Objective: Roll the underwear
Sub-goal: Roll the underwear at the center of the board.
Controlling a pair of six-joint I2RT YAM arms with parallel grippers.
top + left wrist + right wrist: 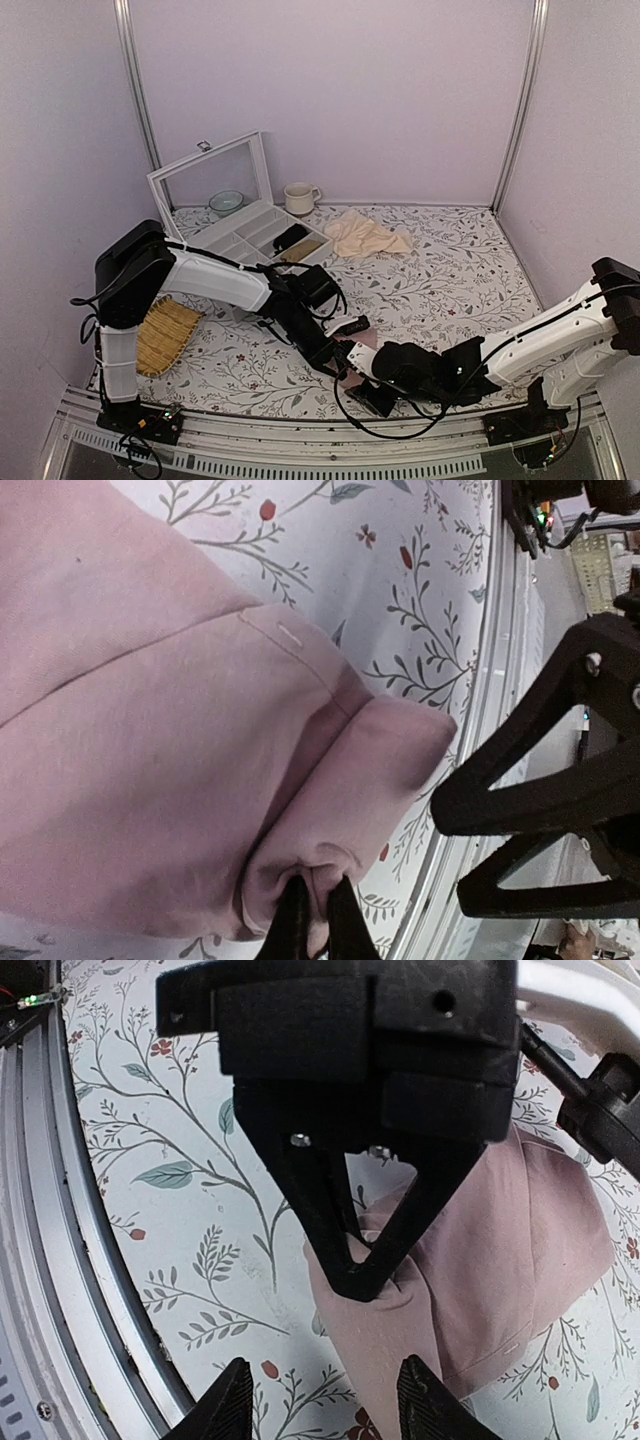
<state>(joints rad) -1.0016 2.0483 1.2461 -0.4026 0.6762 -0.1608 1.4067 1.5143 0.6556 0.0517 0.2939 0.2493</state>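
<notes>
Dusty-pink cloth fills the left wrist view: the underwear (150,780) lies folded on the floral table (400,570), near the front rail, with one rounded fold turned up at its edge. The left gripper (318,908) has its jaws pressed together on that fold, pinching a puckered bit of fabric between the dark tips. The right gripper (330,1400) has its jaws half open and holds nothing. One tip is over bare table and the other over the edge of the underwear, just beside the left gripper's pinch; whether either tip touches cannot be told. From above, both arms meet at the front middle of the table, well apart from a pale beige cloth (365,237) near the back.
</notes>
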